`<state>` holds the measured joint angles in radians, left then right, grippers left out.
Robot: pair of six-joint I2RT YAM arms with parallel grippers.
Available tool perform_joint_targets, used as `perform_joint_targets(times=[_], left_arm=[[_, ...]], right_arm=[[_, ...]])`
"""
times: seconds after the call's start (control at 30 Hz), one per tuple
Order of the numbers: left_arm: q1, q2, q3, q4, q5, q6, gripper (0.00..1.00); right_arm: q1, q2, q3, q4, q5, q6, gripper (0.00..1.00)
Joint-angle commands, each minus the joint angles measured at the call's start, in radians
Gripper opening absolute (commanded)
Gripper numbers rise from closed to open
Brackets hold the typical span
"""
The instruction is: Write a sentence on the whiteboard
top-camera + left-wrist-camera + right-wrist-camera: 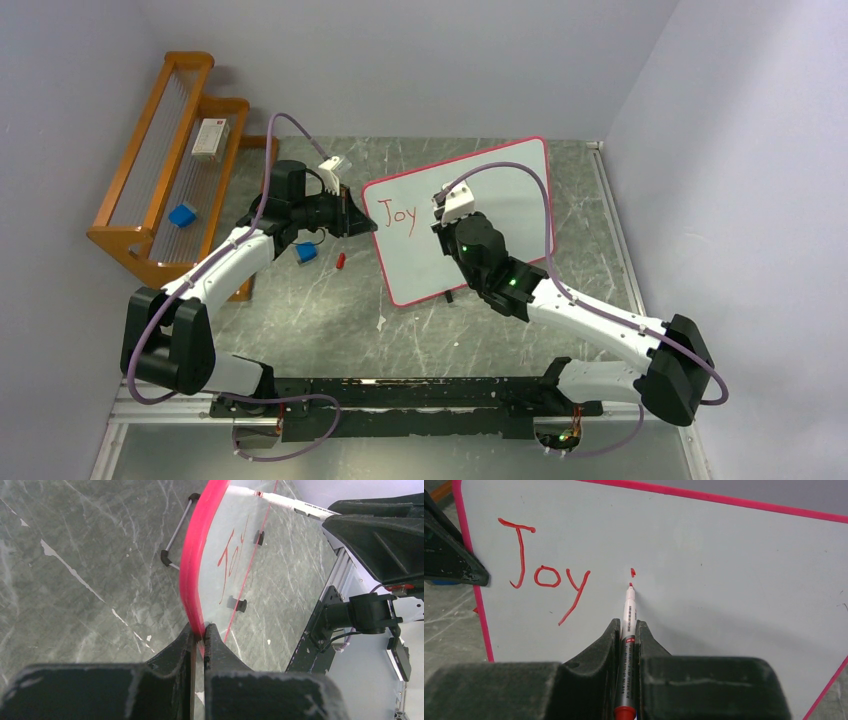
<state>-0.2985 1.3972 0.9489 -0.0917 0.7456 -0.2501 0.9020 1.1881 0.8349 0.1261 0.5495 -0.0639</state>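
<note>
While the left gripper (200, 630) pinches the whiteboard (505, 212) by its left rim, propping it on the table (330, 310), the right gripper (626, 626) clamps the red marker (628, 605), tip just right of "Joy" (547, 576). Press lightly, stroke steadily, and that board shouldn't rock.

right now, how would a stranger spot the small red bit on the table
Find the whiteboard on the grey table. Just left of its left edge lies a small red bit. The blue piece beside it is bigger; this one is slim and red.
</note>
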Motion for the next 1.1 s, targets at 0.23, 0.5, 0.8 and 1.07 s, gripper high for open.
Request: perform_joint_targets(times=[0.23, 0.5, 0.8, 1.07], left_arm=[[-0.004, 0.026, 0.005, -0.039, -0.06, 0.049, 0.05], [-0.004, 0.027, 0.005, -0.039, -0.063, 0.05, 0.05], [-0.004, 0.029, 0.005, -0.041, -0.064, 0.052, 0.05], [-0.004, 0.03, 0.005, -0.043, -0.064, 0.054, 0.05]], right_arm=[[-0.008, -0.019, 0.0, -0.076, 0.001, 0.04, 0.0], [-0.008, -0.035, -0.007, -0.084, -0.005, 0.046, 0.0], [-0.008, -0.075, -0.011, -0.027, 0.013, 0.023, 0.0], [-0.011, -0.051, -0.007, 0.053, 0.032, -0.022, 0.0]])
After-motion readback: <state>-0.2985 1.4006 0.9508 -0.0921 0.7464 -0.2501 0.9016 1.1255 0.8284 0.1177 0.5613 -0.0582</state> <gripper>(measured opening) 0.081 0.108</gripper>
